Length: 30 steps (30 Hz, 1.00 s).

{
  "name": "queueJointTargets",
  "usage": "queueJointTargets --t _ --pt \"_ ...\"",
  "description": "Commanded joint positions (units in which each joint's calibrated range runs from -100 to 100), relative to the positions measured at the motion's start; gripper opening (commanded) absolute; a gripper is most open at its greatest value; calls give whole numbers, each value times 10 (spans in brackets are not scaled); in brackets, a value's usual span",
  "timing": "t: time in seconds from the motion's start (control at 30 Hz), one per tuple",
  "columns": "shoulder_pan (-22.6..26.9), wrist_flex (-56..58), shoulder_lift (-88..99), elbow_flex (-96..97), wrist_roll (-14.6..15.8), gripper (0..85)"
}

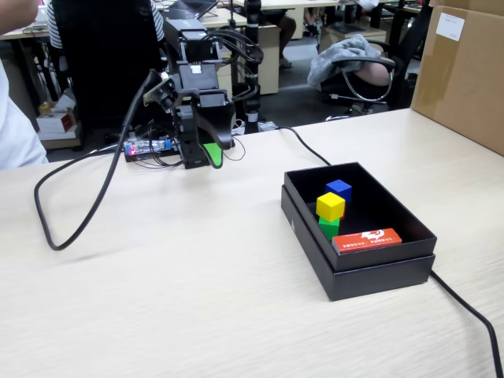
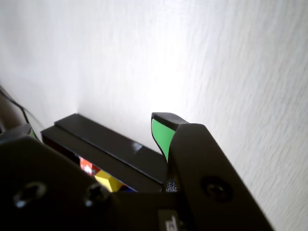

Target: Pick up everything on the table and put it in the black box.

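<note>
yellow cube [image 1: 330, 205], green cube [image 1: 328, 227] and blue cube [image 1: 339, 189] already in black box [image 1: 358, 268]. small, stiff, light (best pinched across flat sides). gripper [image 1: 211, 152] far off, closed or not: can't tell.

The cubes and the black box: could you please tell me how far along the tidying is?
Yellow cube, green cube and blue cube already lie in the black box, yellow stacked on green. A red cube is partly visible behind them. The tool hangs over the table near the arm's base, apparently holding nothing.
</note>
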State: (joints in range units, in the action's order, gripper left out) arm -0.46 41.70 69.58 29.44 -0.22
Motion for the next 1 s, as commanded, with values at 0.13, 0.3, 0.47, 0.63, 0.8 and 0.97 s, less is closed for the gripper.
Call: queueJointTargets --t 0.13,0.3,0.47,0.63,0.8,0.97 --pt "13 -107 140 96 15 488" --pt "7 -156 199 192 20 496" --pt "1 -225 271 302 20 488" --pt "-2 -296 304 405 19 492" --pt "-4 -383 304 483 13 500" --pt "-7 -499 304 582 0 496"
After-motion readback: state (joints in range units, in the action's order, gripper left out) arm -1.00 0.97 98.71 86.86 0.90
